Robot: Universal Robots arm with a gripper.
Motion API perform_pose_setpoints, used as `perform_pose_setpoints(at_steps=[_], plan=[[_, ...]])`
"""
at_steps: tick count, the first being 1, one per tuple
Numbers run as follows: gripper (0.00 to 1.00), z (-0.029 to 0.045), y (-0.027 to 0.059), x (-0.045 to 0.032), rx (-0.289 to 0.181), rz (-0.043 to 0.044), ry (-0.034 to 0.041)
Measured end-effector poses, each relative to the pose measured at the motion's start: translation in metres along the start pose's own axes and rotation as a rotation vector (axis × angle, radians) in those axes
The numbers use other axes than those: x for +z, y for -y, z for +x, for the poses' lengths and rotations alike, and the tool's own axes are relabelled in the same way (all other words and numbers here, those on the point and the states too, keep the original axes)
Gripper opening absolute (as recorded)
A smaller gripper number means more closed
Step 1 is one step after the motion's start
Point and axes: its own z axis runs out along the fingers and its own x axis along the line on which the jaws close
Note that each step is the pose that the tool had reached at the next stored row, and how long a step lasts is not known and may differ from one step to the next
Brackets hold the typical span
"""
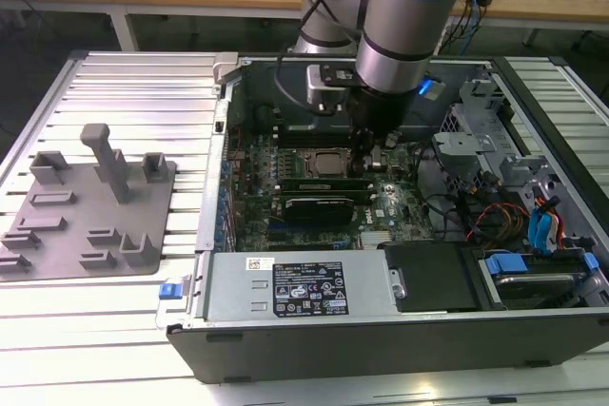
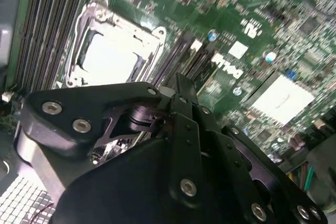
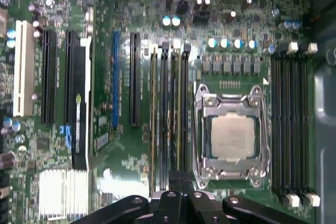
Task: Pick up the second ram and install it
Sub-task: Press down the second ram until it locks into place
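Second ram at the slots

Second ram (image 3: pixel 182 114) stands in the slot bank beside the processor socket (image 3: pixel 229 135), frame centre; your gripper (image 3: pixel 181 187) bears on its end, fingers apparently nearly together; whether it's fully seated, you cannot tell.

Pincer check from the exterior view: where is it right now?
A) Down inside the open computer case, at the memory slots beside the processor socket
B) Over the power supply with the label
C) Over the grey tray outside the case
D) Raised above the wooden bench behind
A: in the exterior view the pincer is down inside the open computer case, at the memory slots next to the processor socket, well away from the grey tray.
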Motion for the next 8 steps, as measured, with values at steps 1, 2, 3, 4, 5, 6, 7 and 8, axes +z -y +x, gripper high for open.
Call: perform_pose_setpoints(at_steps=[1, 2, 3, 4, 5, 6, 7, 8], plan=[[0.08, 0.0000, -0.0073, 0.0003, 0.000, 0.0002, 0.0000], [0.08, -0.0001, -0.0116, 0.0005, 0.000, 0.0002, 0.0000], [0.08, -0.0001, -0.0154, 0.0006, 0.000, 0.0003, -0.0001], [0.08, -0.0002, -0.0236, 0.0010, 0.000, 0.0004, -0.0002], [0.08, -0.0002, -0.0327, 0.0016, 0.000, 0.0009, 0.0002], [0.08, -0.0002, -0.0392, 0.0018, 0.000, 0.0010, 0.0000], [0.08, -0.0003, -0.0457, 0.0021, 0.000, 0.0011, 0.0000], [0.08, -0.0003, -0.0526, 0.0024, 0.000, 0.0012, 0.0000]])
